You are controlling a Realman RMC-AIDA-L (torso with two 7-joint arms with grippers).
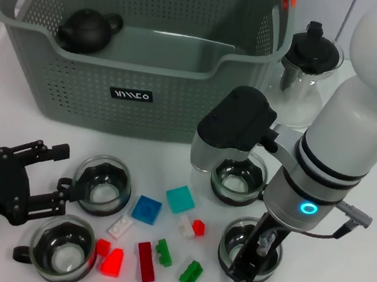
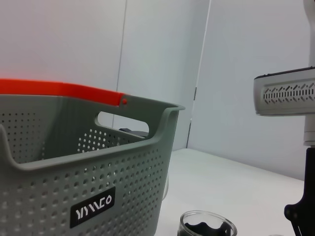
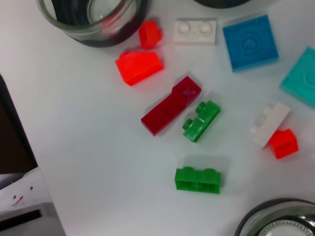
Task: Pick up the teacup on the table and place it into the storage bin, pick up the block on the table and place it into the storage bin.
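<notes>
**A:** Head view first. Where do the task items stand?

**B:** The storage bin sits at the back of the white surface, with a black teapot inside it. A glass teapot stands just beside the bin on the robot's right. Four glass teacups are out: one near the left claw, one at the front left, one under the right arm's wrist, one at the front right. The blocks lie scattered between them, among them a blue block, a teal block and a dark red block.

**A:** The claws?

**B:** Left claw is low at the left, fingers spread wide, holding nothing, tips close to the nearer teacup. Right claw points down at the front right teacup; I cannot tell how far it is open or whether it grips.

**A:** Left wrist view?

**B:** Bin wall with its orange clip, and a teacup rim low beside it.

**A:** Right wrist view?

**B:** Blocks from above: the dark red one close to a green block, another green block apart. Teacup rims at two edges.
</notes>
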